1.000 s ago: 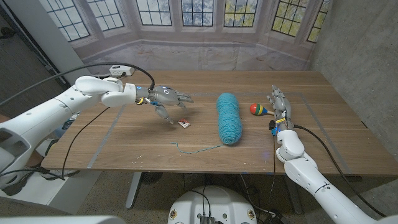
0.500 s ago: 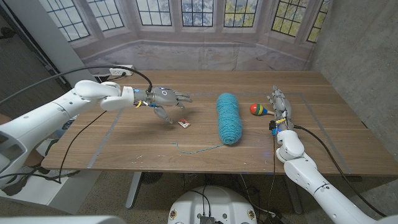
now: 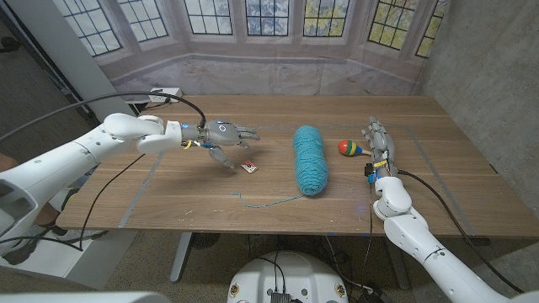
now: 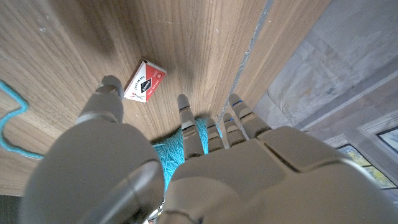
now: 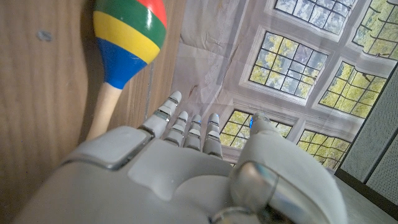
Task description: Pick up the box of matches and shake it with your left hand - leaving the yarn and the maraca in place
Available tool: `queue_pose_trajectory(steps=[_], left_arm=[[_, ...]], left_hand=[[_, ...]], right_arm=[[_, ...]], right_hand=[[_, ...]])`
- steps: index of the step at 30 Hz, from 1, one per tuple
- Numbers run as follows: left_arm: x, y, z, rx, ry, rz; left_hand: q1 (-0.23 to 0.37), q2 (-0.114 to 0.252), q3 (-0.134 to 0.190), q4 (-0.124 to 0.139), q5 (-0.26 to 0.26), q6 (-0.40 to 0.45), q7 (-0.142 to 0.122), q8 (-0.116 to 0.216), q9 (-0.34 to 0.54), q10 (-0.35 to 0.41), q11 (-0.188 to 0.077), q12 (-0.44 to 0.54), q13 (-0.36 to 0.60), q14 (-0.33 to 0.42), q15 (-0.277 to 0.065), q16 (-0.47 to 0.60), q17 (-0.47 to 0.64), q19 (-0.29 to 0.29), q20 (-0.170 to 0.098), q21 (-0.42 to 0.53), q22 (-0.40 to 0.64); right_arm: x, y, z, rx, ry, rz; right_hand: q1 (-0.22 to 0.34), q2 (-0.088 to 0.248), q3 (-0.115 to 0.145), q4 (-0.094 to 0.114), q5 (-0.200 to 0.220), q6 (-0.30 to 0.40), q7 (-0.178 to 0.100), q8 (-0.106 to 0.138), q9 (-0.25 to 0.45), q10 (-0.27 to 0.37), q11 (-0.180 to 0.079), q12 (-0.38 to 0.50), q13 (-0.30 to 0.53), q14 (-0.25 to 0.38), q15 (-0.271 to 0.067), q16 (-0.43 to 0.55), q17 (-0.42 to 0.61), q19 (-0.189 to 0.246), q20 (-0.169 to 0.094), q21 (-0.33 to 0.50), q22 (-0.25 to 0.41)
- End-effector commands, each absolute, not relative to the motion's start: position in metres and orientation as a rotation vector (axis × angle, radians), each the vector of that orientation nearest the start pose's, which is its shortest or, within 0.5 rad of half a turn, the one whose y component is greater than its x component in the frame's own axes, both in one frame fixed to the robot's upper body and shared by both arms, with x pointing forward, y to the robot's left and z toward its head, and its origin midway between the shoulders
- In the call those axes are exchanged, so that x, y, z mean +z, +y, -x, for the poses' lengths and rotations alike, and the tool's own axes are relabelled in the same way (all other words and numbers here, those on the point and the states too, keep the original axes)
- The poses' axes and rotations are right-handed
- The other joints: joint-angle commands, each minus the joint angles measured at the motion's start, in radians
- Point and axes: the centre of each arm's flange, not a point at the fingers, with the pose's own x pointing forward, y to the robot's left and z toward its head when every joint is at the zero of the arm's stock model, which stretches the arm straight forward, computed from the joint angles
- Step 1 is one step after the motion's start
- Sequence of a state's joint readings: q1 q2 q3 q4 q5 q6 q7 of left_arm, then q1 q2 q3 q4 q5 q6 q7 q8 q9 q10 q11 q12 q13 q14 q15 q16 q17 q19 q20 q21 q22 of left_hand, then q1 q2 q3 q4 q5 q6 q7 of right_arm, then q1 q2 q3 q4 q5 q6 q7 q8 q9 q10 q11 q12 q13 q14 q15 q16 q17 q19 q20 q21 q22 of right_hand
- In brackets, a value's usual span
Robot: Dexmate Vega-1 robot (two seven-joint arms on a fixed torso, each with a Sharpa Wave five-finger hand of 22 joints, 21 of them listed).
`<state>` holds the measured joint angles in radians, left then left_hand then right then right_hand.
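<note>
Red-and-white box of matches (image 3: 248, 167) lies on the wooden surface (image 3: 185, 189) — left hand (image 3: 226, 137) hovers just above it, fingers spread, grasping nothing; teal yarn (image 3: 309, 158) lies beside.

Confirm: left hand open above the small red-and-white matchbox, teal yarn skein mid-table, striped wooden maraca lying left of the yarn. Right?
One thing is off: the striped wooden maraca lies to the right of the teal yarn skein, beside the right hand, as the head view shows. The rest holds: the left hand is open above the small red-and-white matchbox, and the yarn sits mid-table.
</note>
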<state>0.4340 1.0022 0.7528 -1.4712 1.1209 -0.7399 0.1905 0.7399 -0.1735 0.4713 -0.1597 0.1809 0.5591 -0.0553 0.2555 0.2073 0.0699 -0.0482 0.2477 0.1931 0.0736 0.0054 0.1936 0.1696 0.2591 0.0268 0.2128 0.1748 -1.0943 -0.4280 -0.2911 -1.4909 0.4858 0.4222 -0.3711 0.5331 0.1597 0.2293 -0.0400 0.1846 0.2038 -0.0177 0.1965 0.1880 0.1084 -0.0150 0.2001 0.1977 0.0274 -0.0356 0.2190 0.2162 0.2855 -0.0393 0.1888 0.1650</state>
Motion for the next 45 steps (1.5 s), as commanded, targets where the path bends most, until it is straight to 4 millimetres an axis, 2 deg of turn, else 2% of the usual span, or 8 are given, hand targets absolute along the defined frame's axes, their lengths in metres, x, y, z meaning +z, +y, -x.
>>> queue_pose_trajectory(steps=[1,33,45], left_arm=[[0.025,0.257,-0.592,-0.455,-1.143,-2.229],[0.017,0.258,-0.600,-0.452,-1.195,-2.238],[0.014,0.255,-0.604,-0.457,-1.215,-2.227]], left_hand=[[0.128,0.120,0.000,0.002,-0.001,0.009,0.000,0.004,0.003,0.010,0.001,-0.002,0.003,0.007,0.002,0.000,0.004,0.009,0.000,-0.004,0.002],[0.139,0.123,-0.007,0.003,0.001,0.059,0.001,0.021,0.010,0.044,-0.009,-0.001,0.004,0.039,-0.009,0.002,0.004,0.029,-0.008,-0.002,0.003],[0.149,0.124,-0.009,0.001,0.002,0.085,0.009,0.030,0.012,0.062,-0.011,0.000,0.005,0.055,-0.016,0.003,0.004,0.038,-0.012,-0.001,0.003]], right_arm=[[-0.092,-0.294,-0.594,-0.133,-0.676,-0.179],[-0.100,-0.298,-0.594,-0.140,-0.684,-0.212],[-0.105,-0.301,-0.594,-0.148,-0.680,-0.221]], right_hand=[[0.004,0.008,0.001,-0.007,-0.001,0.006,0.000,0.007,0.005,0.004,0.000,0.005,0.004,0.012,-0.018,0.007,0.003,0.004,-0.074,0.004,0.002],[0.002,0.010,0.004,-0.010,-0.001,0.012,0.003,0.007,0.005,0.007,0.002,0.005,0.004,0.014,-0.017,0.008,0.005,0.009,-0.074,0.004,0.002],[0.001,0.010,0.005,-0.011,-0.001,0.013,0.004,0.007,0.005,0.008,0.002,0.005,0.004,0.014,-0.018,0.008,0.005,0.010,-0.073,0.003,0.002]])
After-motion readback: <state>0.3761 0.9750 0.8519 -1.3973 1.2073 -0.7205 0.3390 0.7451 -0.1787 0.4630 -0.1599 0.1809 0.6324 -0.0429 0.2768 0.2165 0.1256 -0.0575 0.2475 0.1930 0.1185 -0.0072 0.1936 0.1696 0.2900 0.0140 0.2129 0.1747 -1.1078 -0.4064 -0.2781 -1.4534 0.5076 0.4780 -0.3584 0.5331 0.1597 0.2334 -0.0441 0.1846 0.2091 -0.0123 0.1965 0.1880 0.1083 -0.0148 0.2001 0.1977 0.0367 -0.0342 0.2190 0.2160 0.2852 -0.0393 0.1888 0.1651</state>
